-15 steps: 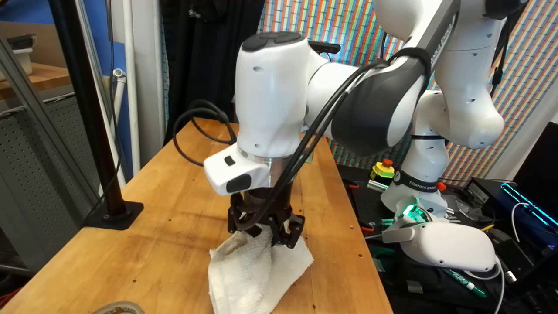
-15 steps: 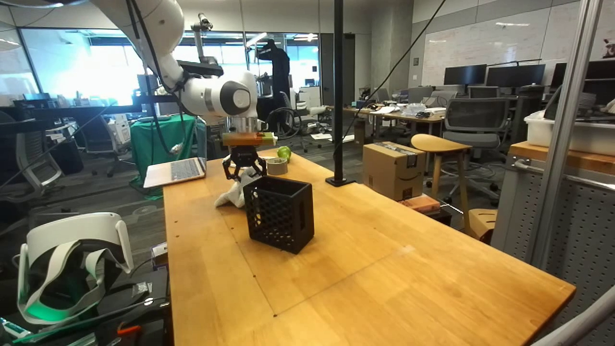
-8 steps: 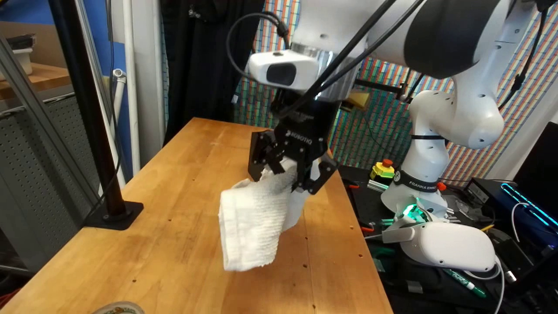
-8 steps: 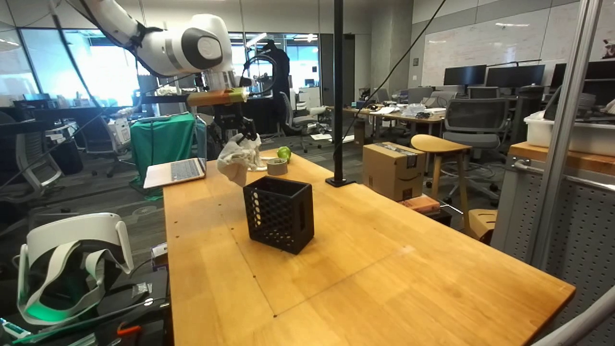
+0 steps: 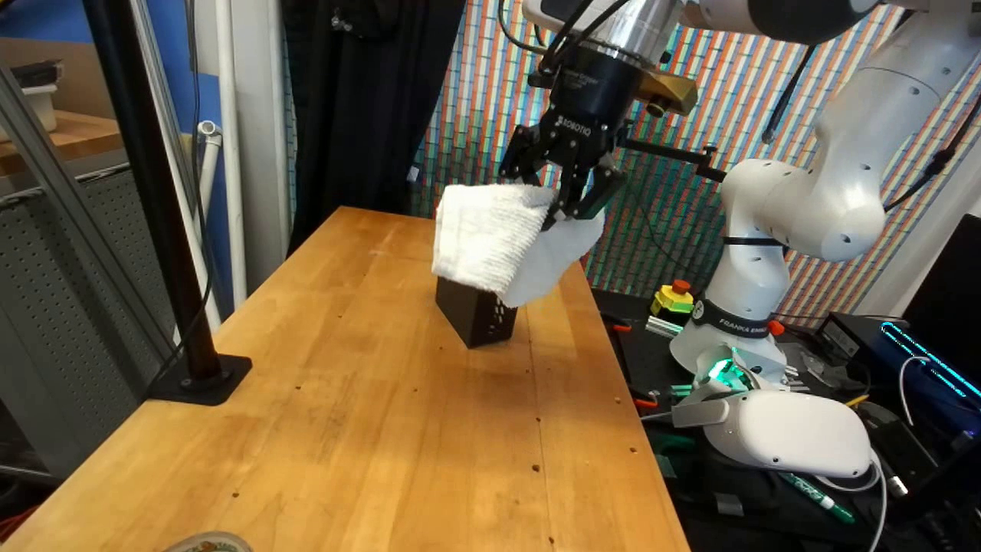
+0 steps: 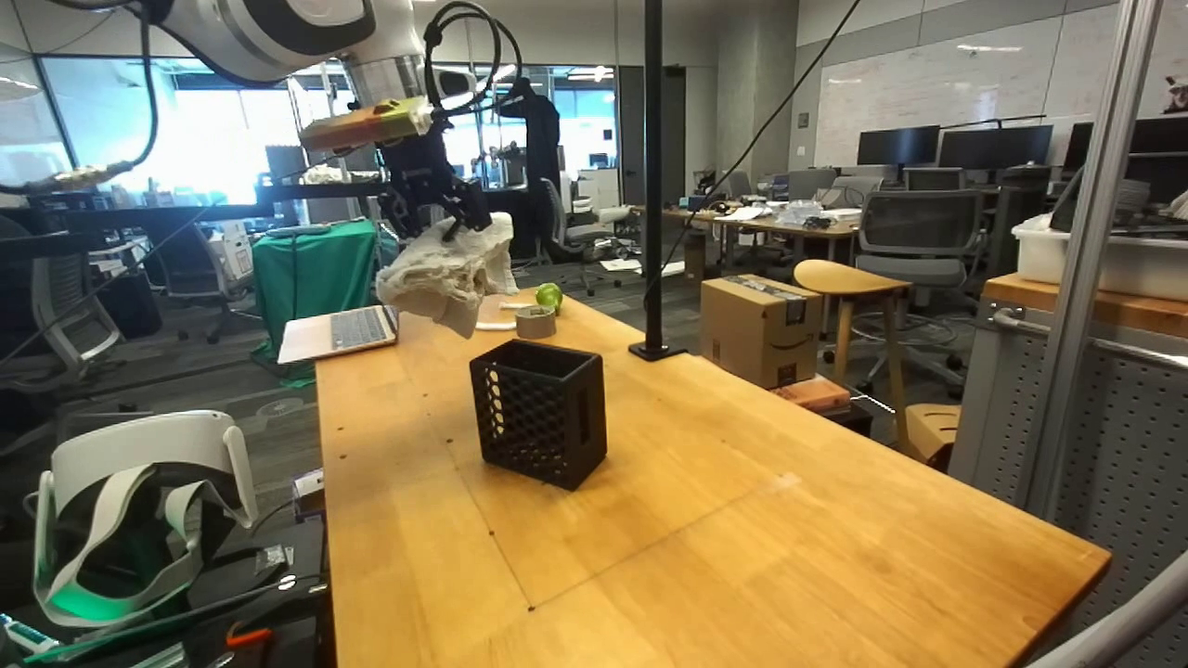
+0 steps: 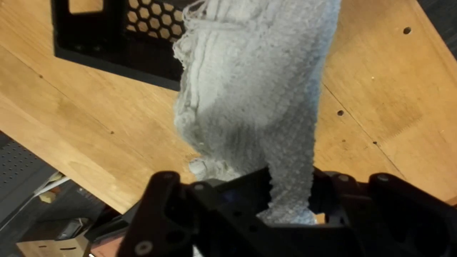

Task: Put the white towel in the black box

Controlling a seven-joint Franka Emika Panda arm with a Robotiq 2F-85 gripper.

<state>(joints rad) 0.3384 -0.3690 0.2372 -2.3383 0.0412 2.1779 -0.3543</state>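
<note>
Off-white terry towel [image 5: 490,238], so where's it at rn?

Hanging in midair off the black two-fingered pincer [image 7: 291,185]. That's pinched tight on a fold of it, you can see the cloth squeezed through in the wrist view. Longest stretch of fabric runs straight out ahead of the pincer there, with a short tail sticking out the near side.

Cool, and which way does it need to go?

Matte black open-topped plastic-looking box [image 6: 538,417] with honeycomb holes is up and to the left of the pincer in the wrist view, and the cloth overlaps part of it there. In both exterior views the pincer looks higher than the box but off to the side where the white robot arm [image 6: 223,46] comes in. So imo it's not over the opening yet, I reckon it needs a sideways shift, then down.

Anything in it already?

Towel isn't. Otherwise can't really tell, most of the inside is hidden. It's standing upright on the honey-coloured wooden table [image 6: 742,529]. What bugs me: towel looks wider than the opening, so I'd bet on a flap catching the rim.

Any other containers?

Way off to the side in an exterior view, a white plastic bin [image 6: 1044,252] with something dark in it, too unclear to name.
</note>
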